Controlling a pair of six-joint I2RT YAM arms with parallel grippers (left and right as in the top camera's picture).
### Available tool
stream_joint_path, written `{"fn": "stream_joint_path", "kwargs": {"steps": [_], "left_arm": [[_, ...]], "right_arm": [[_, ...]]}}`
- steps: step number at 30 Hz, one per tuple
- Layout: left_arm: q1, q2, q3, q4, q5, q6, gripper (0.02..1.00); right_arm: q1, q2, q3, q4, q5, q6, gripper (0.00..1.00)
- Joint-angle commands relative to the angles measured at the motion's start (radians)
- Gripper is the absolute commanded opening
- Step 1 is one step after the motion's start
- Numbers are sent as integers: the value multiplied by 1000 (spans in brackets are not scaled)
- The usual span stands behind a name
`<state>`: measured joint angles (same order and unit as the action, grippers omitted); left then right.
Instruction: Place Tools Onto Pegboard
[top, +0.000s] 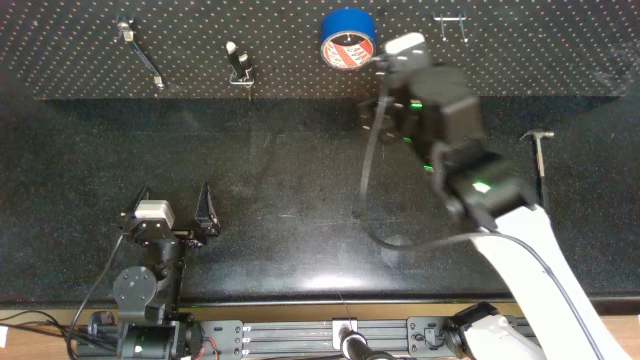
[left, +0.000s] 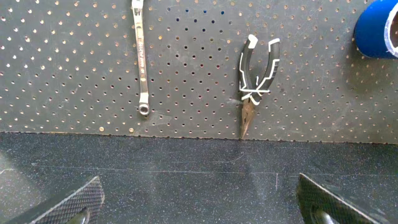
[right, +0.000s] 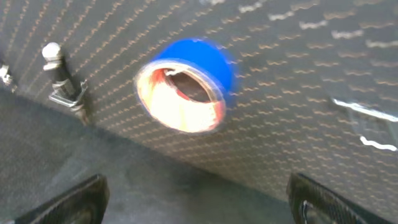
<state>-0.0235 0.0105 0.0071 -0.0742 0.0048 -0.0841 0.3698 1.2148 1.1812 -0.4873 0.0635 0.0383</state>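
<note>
A blue tape roll (top: 347, 40) hangs on the pegboard (top: 80, 60); it is also in the right wrist view (right: 186, 84) and the left wrist view (left: 376, 28). My right gripper (top: 385, 85) is just in front of the roll, open, nothing between its fingers (right: 68, 202). A wrench (left: 142, 56) and black-and-white pliers (left: 255, 78) hang further left on the board. A hammer (top: 540, 150) lies on the table at the right. My left gripper (top: 175, 205) stands open and holds nothing near its base, facing the board.
A bare metal hook (top: 452, 28) juts from the pegboard right of the tape, also in the right wrist view (right: 367, 118). The black tabletop (top: 270, 200) stretches between the arms. A cable loops down from the right arm.
</note>
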Motion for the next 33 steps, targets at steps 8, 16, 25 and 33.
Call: {"fn": "stream_joint_path", "kwargs": {"steps": [8, 16, 25, 33], "left_arm": [[-4, -7, -2, -8, 6, -5, 993], [-4, -7, -2, -8, 6, -5, 996], [-4, -7, -2, -8, 6, -6, 996], [-4, -7, -2, -8, 6, -5, 996]], "right_arm": [[-823, 3, -5, -651, -240, -243, 934], [-875, 204, -5, -683, -177, -303, 939], [-875, 204, -5, -703, -169, -338, 941], [-924, 214, -5, -685, -207, -785, 941]]}}
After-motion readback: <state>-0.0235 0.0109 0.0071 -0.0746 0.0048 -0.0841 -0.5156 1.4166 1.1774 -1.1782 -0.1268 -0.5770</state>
